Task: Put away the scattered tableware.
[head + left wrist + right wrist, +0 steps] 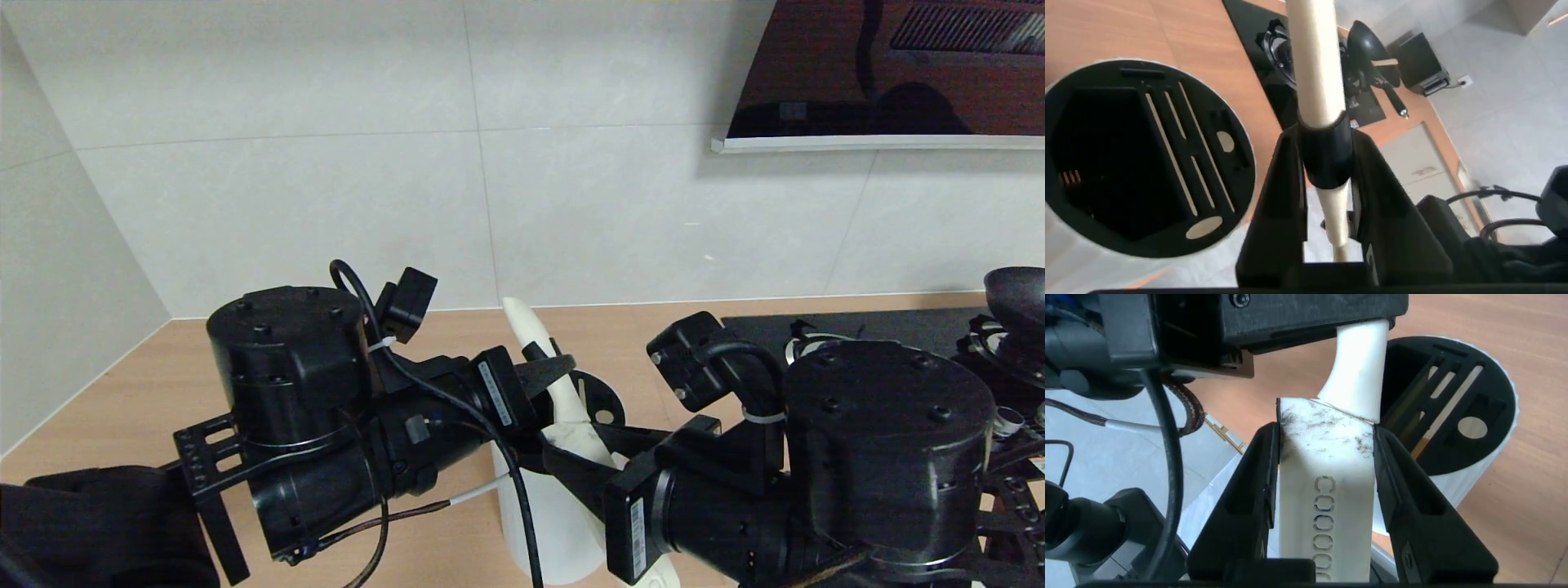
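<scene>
Holding the white spatula point(526, 335) at both ends, the two arms suspend it just above the white utensil holder point(563, 531), which stands on the wooden desk point(139, 392) beside a black hob point(882, 327). The spatula is tilted, its pale handle point(1315, 65) pointing up and away toward the tiled wall and its slotted, speckled blade point(1327, 474) lower and nearer the robot. The left hand point(1327, 155) is pinched around the handle partway along its length; the right hand point(1327, 498) clamps the blade across its width, one jaw on each edge. No utensils can be seen standing in the holder's dark interior. The step in hand is judged to be lowering the spatula into the holder. To do this well, only one hand should keep the grip while the other lets go, since two opposed grips could twist or flex the tool. The spatula should be brought nearer upright, centred over a free compartment, and lowered clear of the rim so the light holder is not tipped. Both forearms converge from the sides at desk height, wrists turned inward toward each other.
</scene>
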{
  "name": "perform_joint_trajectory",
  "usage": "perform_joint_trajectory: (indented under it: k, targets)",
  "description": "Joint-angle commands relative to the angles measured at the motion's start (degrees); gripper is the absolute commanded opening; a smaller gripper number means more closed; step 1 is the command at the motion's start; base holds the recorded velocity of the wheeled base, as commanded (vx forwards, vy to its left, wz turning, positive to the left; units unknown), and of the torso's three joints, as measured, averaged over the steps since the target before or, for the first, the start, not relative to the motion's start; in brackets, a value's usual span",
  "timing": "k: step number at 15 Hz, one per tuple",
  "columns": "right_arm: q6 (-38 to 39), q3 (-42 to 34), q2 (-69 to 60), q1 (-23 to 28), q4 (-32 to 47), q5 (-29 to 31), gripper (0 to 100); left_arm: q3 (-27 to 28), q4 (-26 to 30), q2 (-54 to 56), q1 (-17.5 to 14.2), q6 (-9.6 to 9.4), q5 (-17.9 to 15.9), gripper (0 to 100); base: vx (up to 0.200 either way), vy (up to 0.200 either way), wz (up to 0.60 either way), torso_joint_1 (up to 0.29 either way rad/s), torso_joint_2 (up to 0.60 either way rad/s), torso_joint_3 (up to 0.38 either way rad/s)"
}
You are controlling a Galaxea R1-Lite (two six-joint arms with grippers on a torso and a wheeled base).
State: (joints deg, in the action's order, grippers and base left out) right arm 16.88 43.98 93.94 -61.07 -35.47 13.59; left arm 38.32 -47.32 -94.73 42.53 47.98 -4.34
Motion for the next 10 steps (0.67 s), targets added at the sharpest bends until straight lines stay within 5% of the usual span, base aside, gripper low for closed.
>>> perform_joint_trajectory:
  k: [1, 6, 7, 10]
  targets:
    - [0.0, 0.0, -0.2, 0.0, 0.0, 0.0, 0, 0.0, 0.0, 0.1, 0.0, 0.01, -0.1, 0, 0.000, 0.000, 0.00, 0.000, 0.00, 0.000]
    - [0.0, 0.0, -0.4, 0.2, 0.0, 0.0, 0, 0.0, 0.0, 0.3, 0.0, 0.01, -0.1, 0, 0.000, 0.000, 0.00, 0.000, 0.00, 0.000]
    - [0.0, 0.0, -0.4, 0.2, 0.0, 0.0, 100, 0.0, 0.0, 0.2, 0.0, 0.01, -0.1, 0, 0.000, 0.000, 0.00, 0.000, 0.00, 0.000]
    - [0.0, 0.0, -0.5, 0.3, 0.0, 0.0, 100, 0.0, 0.0, 0.4, 0.0, 0.01, -0.1, 0, 0.000, 0.000, 0.00, 0.000, 0.00, 0.000]
